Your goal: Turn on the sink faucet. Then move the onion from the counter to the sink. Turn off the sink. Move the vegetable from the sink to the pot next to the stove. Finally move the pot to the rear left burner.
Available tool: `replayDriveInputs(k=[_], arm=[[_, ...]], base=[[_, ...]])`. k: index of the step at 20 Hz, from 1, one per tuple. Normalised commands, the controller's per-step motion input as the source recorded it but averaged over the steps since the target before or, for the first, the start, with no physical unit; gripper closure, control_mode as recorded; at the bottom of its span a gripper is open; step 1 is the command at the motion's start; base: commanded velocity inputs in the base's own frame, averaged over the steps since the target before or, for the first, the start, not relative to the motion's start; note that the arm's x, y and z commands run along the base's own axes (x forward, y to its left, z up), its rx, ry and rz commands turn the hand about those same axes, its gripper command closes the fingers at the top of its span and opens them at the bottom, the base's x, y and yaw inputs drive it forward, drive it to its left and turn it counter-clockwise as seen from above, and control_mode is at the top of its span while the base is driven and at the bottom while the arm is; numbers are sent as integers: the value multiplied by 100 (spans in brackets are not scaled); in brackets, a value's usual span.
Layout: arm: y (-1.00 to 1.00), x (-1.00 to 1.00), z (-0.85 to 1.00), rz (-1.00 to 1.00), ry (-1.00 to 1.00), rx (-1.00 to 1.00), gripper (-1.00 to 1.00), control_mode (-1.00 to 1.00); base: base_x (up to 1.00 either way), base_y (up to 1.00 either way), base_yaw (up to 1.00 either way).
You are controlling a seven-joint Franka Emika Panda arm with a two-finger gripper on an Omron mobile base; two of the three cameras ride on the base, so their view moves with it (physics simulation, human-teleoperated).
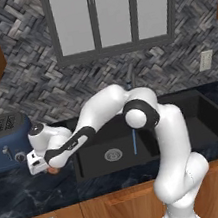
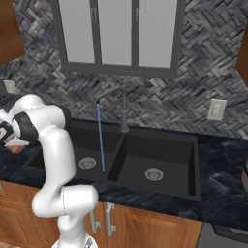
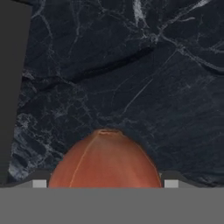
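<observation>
Onion [image 3: 105, 159] between jaws, lower half hidden; contact unclear.

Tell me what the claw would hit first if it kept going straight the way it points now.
Most likely the onion, sitting right between the claw's tips on the counter; whether they already touch it is unclear.

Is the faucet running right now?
On. A thin blue stream falls from the sink faucet spout into the sink, left basin.
</observation>
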Motion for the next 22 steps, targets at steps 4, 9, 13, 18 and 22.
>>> replayDriveInputs(k=[4,9,13,18,22], arm=[[-19,-52,26,-6,0,0,100,-100],[-39,-63,33,-8,-3,0,100,-100],[-55,-48,38,-7,-6,0,100,-100],[-69,-18,40,-6,-4,0,100,-100],[-70,-3,33,-4,-6,0,100,-100]], base=[[0,0,0],[0,0,0],[0,0,0],[0,0,0],[0,0,0]])
